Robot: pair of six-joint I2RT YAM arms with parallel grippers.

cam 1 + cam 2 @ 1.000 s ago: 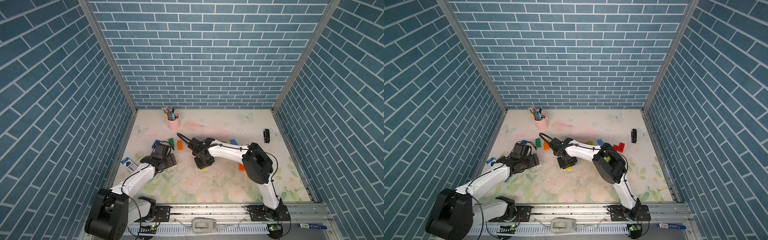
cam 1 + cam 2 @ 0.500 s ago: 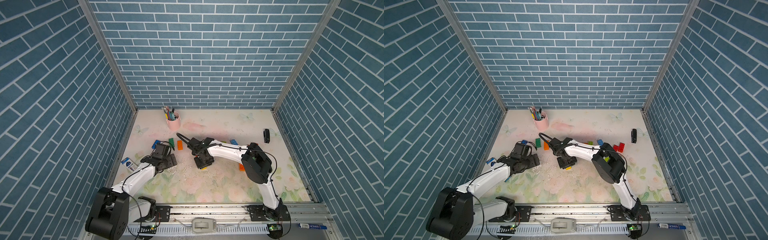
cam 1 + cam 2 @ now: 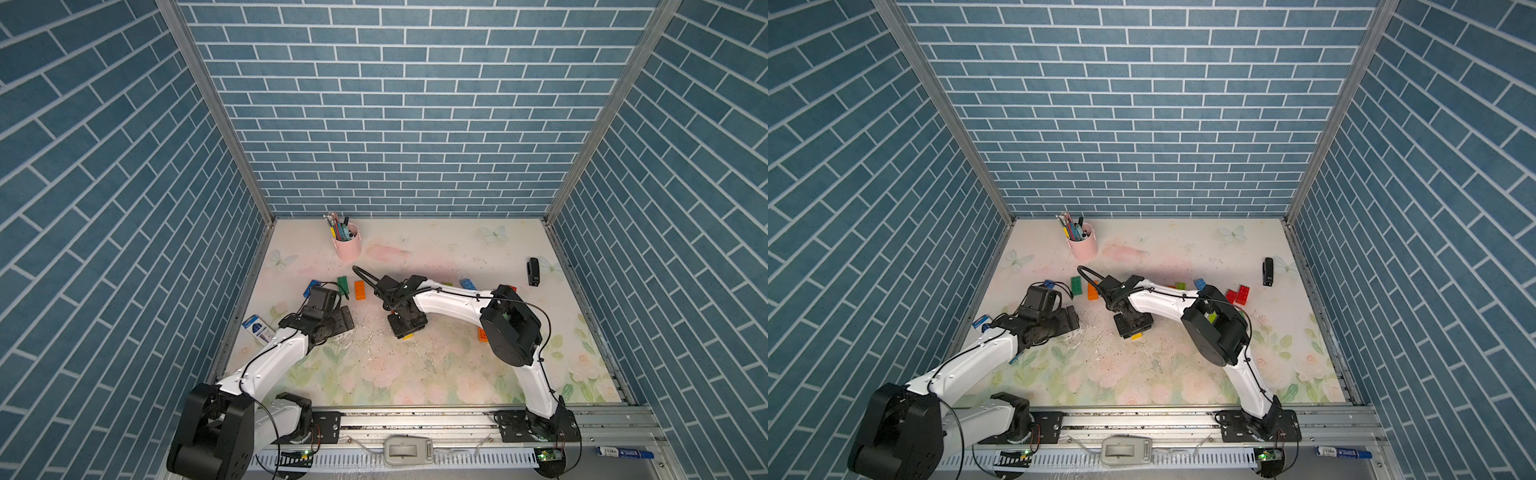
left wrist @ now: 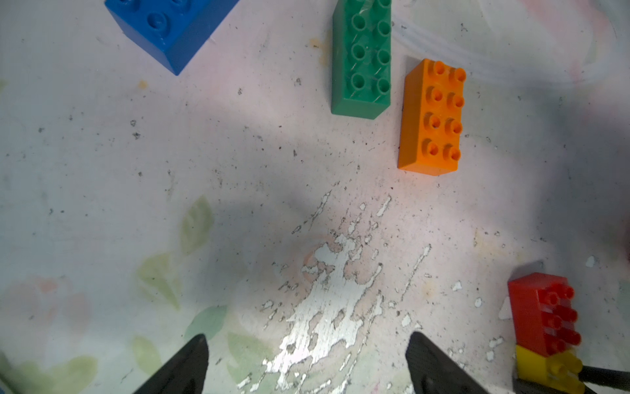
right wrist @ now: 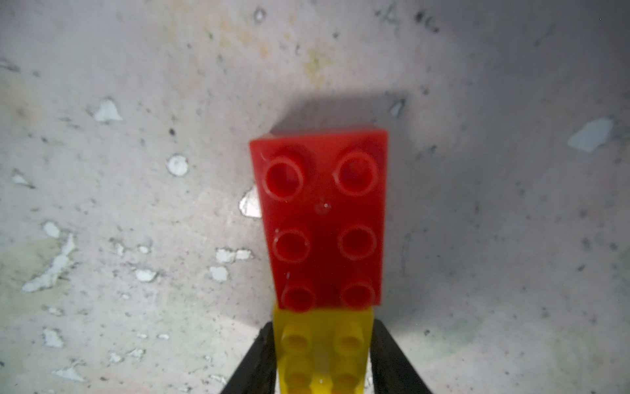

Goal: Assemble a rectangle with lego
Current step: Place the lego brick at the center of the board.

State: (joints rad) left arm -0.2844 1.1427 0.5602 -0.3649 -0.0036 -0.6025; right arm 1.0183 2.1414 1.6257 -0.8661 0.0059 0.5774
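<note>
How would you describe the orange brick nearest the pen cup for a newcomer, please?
From the pink pen cup by the back wall, come forward to two bricks lying side by side. The orange brick lies nearer the right arm; its neighbour is the dark green brick.

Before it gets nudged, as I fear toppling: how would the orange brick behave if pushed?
The orange brick lies flat, studs up, so it would probably slide, not tip. It looks rigid, likely light. Pushed sideways, it may bump the green brick beside it.
</note>
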